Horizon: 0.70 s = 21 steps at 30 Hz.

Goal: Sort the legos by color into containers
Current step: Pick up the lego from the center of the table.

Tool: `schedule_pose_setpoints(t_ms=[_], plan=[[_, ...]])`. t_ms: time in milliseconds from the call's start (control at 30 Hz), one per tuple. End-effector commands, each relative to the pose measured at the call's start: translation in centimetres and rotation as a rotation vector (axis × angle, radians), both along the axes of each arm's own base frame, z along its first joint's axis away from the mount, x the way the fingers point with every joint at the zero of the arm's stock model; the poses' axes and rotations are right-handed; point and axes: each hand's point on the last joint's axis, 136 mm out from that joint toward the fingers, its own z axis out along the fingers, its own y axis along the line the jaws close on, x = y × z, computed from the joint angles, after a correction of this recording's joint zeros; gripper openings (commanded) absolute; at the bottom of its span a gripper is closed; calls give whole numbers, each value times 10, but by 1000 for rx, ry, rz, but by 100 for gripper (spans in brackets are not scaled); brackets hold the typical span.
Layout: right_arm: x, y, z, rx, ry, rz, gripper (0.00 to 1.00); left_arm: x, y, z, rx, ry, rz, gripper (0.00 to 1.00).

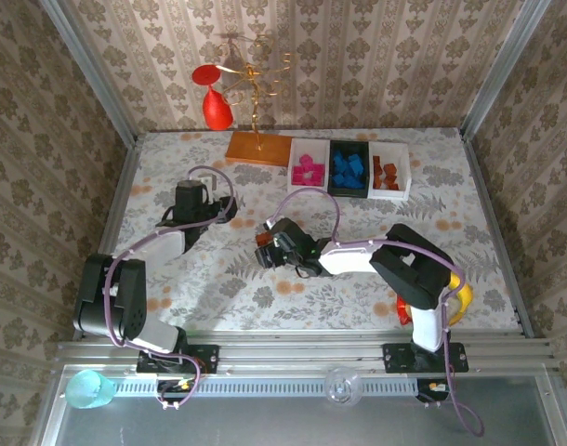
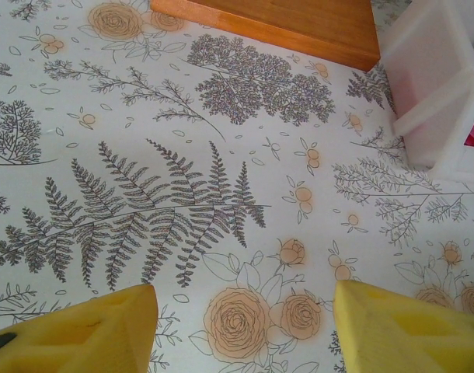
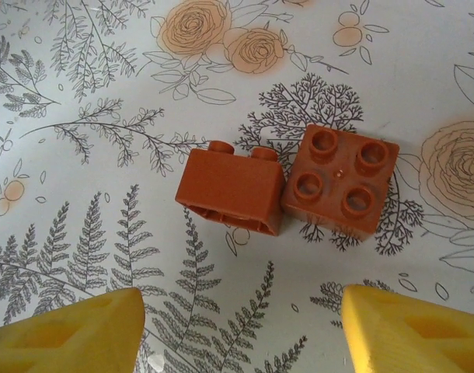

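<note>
**Entry 1.** Right gripper [image 3: 243, 311]: the yellow, wedge-shaped fingers [image 3: 74, 330] were set wide apart at 7 and 5 o'clock of the wrist view, and nothing was gripped. Toward 12 o'clock from them, two orange-brown bricks were found on the floral tablecloth [image 3: 81, 93], side by side and touching or very nearly so.
- The tipped brick [image 3: 231, 190] was laid on its side. Its long axis ran from 9 to 3 o'clock, its studs were pointed to 12 o'clock, and a smooth, glossy wall was turned upward.
- The square brick [image 3: 342, 190], at the 3 o'clock side of the first, was set upright. Four round studs were turned to the camera.

**Entry 2.** Left gripper [image 2: 245, 315]: like fingers were spread wide over bare printed cloth, with nothing between them. A flat orange-brown wooden base [image 2: 284, 27] was seen at 12 o'clock. The matte wall of a white tray [image 2: 431, 93] was seen at 2 o'clock.

**Entry 3.** In the top view, three trays were ranged in a row at the table's 12 to 1 o'clock edge, well apart from both grippers:
- The white tray was loaded with magenta legos [image 1: 308, 170].
- The black tray [image 1: 349, 142] was loaded with blue legos [image 1: 349, 169].
- A second white tray [image 1: 407, 172] was loaded with orange-brown legos [image 1: 386, 174].
</note>
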Motion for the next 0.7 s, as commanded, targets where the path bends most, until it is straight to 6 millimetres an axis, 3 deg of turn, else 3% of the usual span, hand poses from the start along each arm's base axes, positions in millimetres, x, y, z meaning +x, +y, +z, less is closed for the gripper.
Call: schedule_pose_setpoints(t_ms=[0,667], plan=[[6,8,1,1,-3,-2,67,4,2,15,-34,-34,14,63],[31,30,-9,-49,-42,10,58,2,11,17,-40,-34,21,62]])
